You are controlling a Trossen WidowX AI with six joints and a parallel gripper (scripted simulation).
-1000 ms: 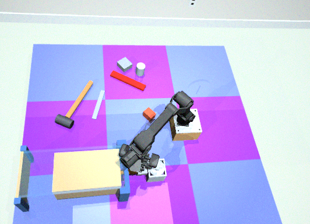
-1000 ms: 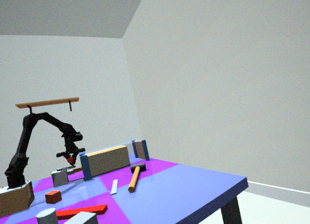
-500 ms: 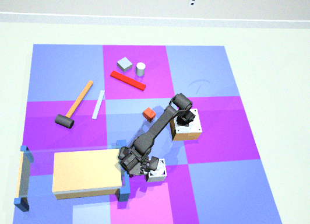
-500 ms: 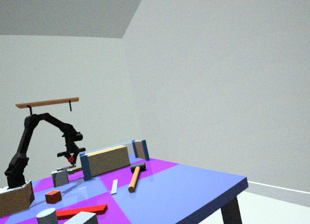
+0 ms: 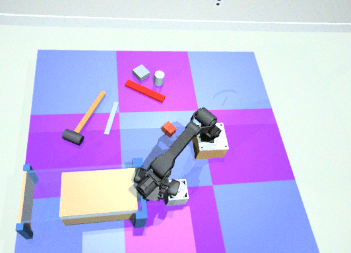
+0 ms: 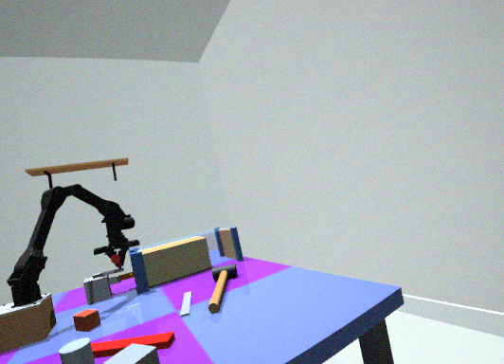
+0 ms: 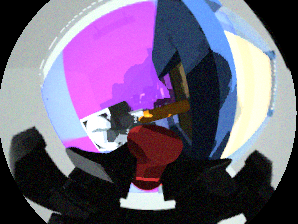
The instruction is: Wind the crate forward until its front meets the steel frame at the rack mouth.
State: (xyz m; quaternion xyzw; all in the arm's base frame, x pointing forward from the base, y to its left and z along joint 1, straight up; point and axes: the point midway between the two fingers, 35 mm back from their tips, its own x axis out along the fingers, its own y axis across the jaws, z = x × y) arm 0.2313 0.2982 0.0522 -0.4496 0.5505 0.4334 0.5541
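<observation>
Red knob (image 7: 155, 145) grasped in hand (image 6: 117, 259) (image 7: 149, 135), between winch (image 5: 178, 195) (image 6: 97, 289) (image 7: 102, 132) and blue frame edge (image 5: 141, 203) (image 6: 139, 271) (image 7: 227, 100)

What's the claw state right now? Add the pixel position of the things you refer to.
Claw (image 5: 160, 195) (image 6: 117, 260) (image 7: 149, 135): closed on the red knob (image 6: 116, 260) (image 7: 155, 145) of the winch handle.

Blue-and-purple checked worktop (image 5: 251, 217) (image 6: 332, 288).
Scattered across it: mallet (image 5: 89, 116) (image 6: 218, 290), red bar (image 5: 144, 91) (image 6: 135, 343), orange-red block (image 5: 169, 129) (image 6: 86, 320), pale strip (image 5: 111, 118) (image 6: 186, 303).
</observation>
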